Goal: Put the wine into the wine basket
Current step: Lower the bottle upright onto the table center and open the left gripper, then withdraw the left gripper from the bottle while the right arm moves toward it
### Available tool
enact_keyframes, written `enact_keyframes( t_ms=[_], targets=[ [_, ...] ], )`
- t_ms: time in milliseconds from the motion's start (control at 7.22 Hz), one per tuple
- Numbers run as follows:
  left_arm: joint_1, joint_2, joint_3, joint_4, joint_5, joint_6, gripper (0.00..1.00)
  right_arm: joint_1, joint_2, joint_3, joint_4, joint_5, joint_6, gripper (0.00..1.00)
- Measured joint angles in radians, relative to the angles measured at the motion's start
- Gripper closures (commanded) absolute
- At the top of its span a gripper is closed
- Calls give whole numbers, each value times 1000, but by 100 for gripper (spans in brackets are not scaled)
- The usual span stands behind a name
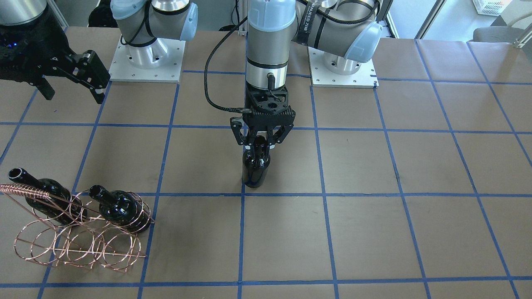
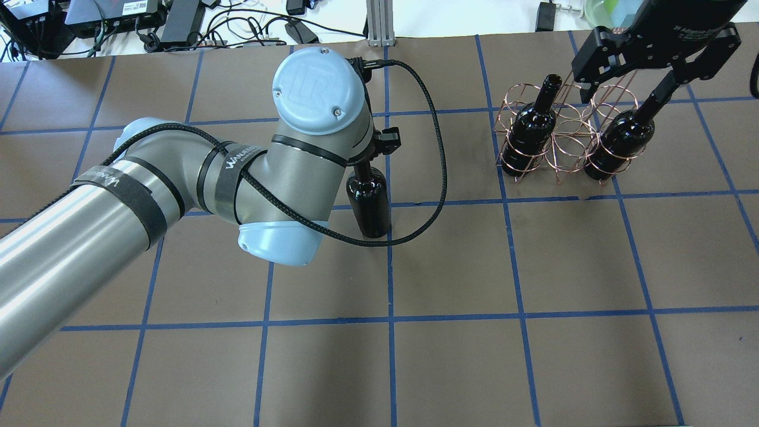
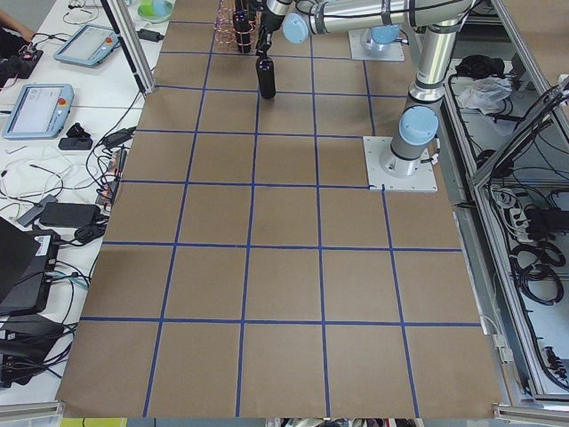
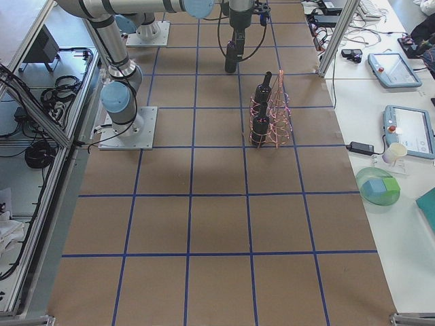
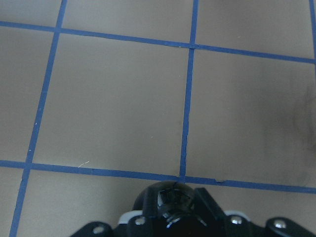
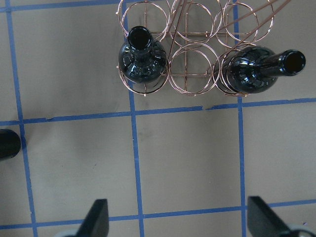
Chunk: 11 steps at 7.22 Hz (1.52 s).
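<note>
A near-black wine bottle (image 1: 255, 166) stands upright on the table near its middle, also seen in the overhead view (image 2: 370, 201). My left gripper (image 1: 260, 143) comes down from above and is shut on its neck; the left wrist view shows the bottle's lip (image 5: 173, 205) between the fingers. The copper wire wine basket (image 1: 23, 190) stands off to my right (image 2: 563, 127). Two like bottles (image 2: 533, 127) (image 2: 622, 139) sit in its outer rings; the middle rings hold nothing. My right gripper (image 2: 622, 86) hangs open and empty above the basket (image 6: 186, 49).
Brown paper with blue tape lines covers the table (image 1: 374, 232). The two arm bases (image 1: 147, 62) (image 1: 343, 70) stand at the robot side. Cables and boxes (image 2: 148, 24) lie beyond the far edge. The held bottle's base shows at the right wrist view's left edge (image 6: 7, 143).
</note>
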Motion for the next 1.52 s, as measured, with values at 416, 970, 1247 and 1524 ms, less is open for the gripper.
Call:
enact_keyframes(
  t_ms=[416,970,1247,1524],
  targets=[
    [-3,3,-7,-1,-1,-6,7,0,0,1,0,-7,-2,0],
    [-9,3,-6,-6,0,-64,0,2,-1,3,1,-23,-50,0],
    [0,7,6,-7,1,-56,0,3,-1,6,0,-22,-42,0],
    [73,26,80,-107,-22,21,0,7,2,8,-16,-19,-38,0]
  ],
)
